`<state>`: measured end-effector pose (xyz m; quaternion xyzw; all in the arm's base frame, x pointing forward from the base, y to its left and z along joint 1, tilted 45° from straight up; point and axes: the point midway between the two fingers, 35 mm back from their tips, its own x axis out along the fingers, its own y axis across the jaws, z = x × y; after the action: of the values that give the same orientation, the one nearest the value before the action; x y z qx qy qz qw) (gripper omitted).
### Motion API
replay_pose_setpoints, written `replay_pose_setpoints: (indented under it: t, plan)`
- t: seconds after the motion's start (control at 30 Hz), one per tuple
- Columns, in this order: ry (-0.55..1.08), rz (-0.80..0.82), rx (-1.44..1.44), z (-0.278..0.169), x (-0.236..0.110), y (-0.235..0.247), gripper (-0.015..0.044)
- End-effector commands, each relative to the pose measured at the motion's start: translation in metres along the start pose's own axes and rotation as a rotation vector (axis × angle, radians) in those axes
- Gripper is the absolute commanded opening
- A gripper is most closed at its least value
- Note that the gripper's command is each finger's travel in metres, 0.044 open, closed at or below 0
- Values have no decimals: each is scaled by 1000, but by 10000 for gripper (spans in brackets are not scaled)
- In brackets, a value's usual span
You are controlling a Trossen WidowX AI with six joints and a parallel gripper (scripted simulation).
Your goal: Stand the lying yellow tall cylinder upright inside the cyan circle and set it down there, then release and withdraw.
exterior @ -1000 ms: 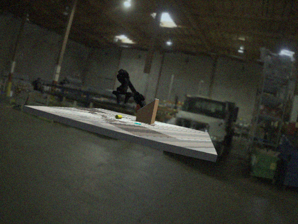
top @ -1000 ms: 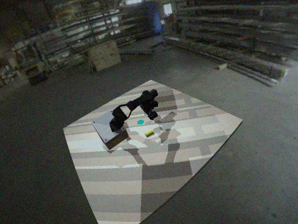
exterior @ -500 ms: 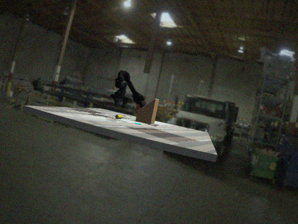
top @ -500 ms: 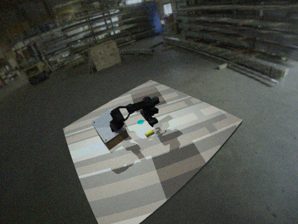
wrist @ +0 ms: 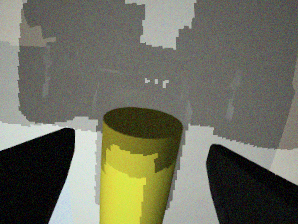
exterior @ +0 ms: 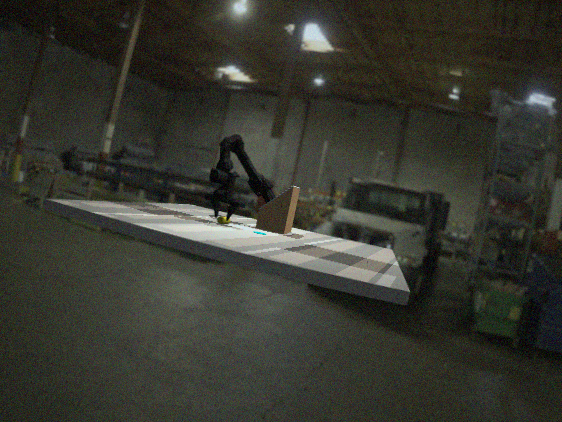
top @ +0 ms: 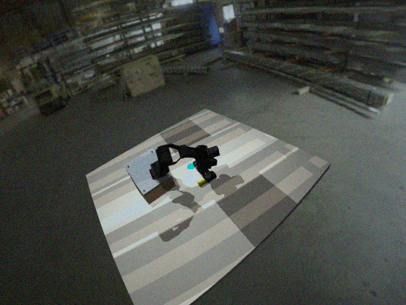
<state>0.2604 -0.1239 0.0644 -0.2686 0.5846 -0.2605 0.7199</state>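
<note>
The pincer [wrist: 143, 183] is lowered around the lying yellow tall cylinder [wrist: 139, 179], its two dark fingers standing apart on either side with a gap showing between each one and the cylinder, so it is released and grips nothing. The wrist view alone shows this: the cylinder lies lengthwise between the fingers, its far end toward the bottom of the picture and its near, shaded end face turned up toward the top. The fingers are cut off by the lower corners of that view, but their tips can be made out.

In the top view the pincer [top: 209, 175] covers most of the cylinder [top: 201, 182], of which only a short yellow stub shows at its near left side, resting on the striped counter [top: 173, 253]. The cyan circle [top: 190, 166] lies just beyond, partly hidden by the arm [top: 188, 152]; cylinder and circle are near but apart. The arm's grey base plate [top: 137, 173] sits further left.

The exterior view, from low on the floor, shows the arm [exterior: 245, 165] bent down with the pincer [exterior: 224, 212] at the counter [exterior: 300, 272] surface, the cylinder [exterior: 223, 219] a small yellow spot beneath it. The circle [exterior: 259, 233] is only a thin cyan sliver there, to the right. A tan wedge-shaped block [exterior: 280, 212] hides the arm's foot in this view. Whether the fingers touch the counter is too small to tell.
</note>
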Motion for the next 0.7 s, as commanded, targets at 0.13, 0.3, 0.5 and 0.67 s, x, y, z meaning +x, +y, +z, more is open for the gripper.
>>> replay_pose_setpoints:
  t: [0.13,0.3,0.5,0.67]
  plan:
    - [2,2,-6,-2,4,1,105]
    - [2,3,-6,-2,4,1,105]
    - [4,10,-5,2,-11,3,105]
    - [5,16,-4,4,-26,5,105]
